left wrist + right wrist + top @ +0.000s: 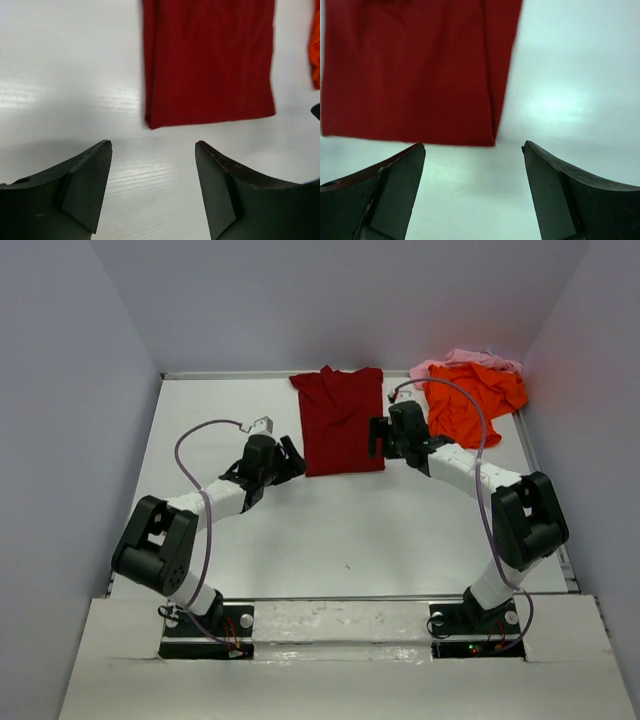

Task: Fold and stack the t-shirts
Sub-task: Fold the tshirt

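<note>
Flanking the maroon shirt (340,420) at its near hem, left hand (289,457) and right hand (378,437) hang released, empty; its long axis runs straight away.

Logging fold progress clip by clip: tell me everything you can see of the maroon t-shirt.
The maroon t-shirt is soft, matte dark-red cloth, lying flat on the white table at its far middle. It is folded lengthwise into a tall, narrow rectangle, straight hem nearest the arms. A layered fold edge runs down one long side. Only the table touches it; the open left gripper and right gripper sit just short of its near corners.
</note>
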